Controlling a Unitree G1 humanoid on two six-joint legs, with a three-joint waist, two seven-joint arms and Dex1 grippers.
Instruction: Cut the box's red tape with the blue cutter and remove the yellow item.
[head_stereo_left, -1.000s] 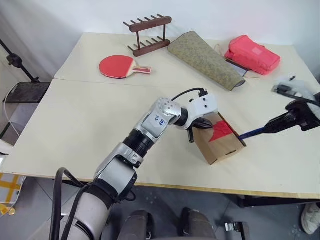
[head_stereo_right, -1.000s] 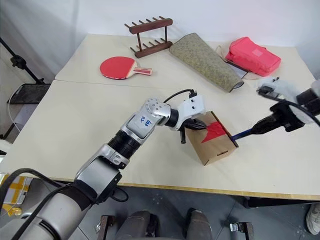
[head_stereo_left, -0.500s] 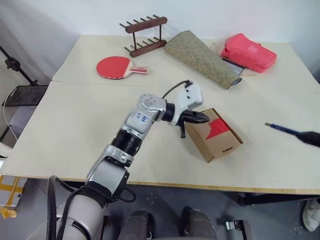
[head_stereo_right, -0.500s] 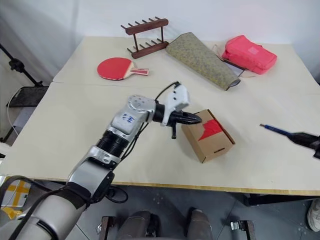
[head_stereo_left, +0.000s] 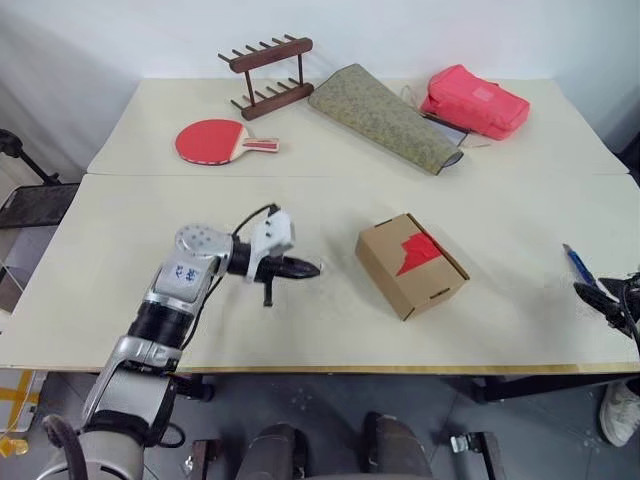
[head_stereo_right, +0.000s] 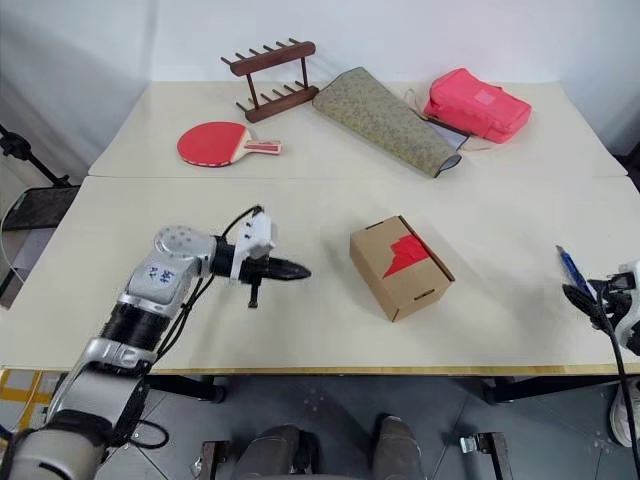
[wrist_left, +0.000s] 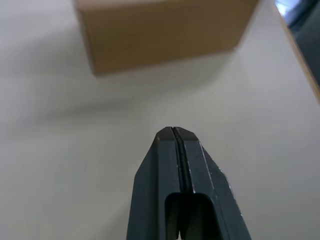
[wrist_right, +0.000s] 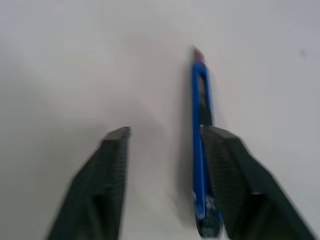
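Observation:
The brown box (head_stereo_left: 410, 265) lies on the table right of centre, its red tape (head_stereo_left: 418, 250) facing up. My left gripper (head_stereo_left: 315, 268) is shut and empty, pointing at the box from a hand's width to its left. The left wrist view shows the same shut fingertips (wrist_left: 172, 131) and the box (wrist_left: 165, 30) ahead, apart from them. The blue cutter (head_stereo_left: 577, 265) lies on the table at the right side. My right gripper (wrist_right: 167, 132) is open around it, with the cutter (wrist_right: 201, 115) resting against one finger's inner side. The yellow item is hidden.
At the back of the table lie a red table-tennis paddle (head_stereo_left: 210, 140), a wooden rack (head_stereo_left: 265, 75), a long speckled pouch (head_stereo_left: 385, 115) and a pink-red bag (head_stereo_left: 475, 100). The table's right edge (head_stereo_left: 630, 330) is out of view, well to the right of the right gripper.
My left gripper has drawn back leftwards from the box. My right gripper sank to the table's right side with the cutter and opened; the cutter now lies on the table.

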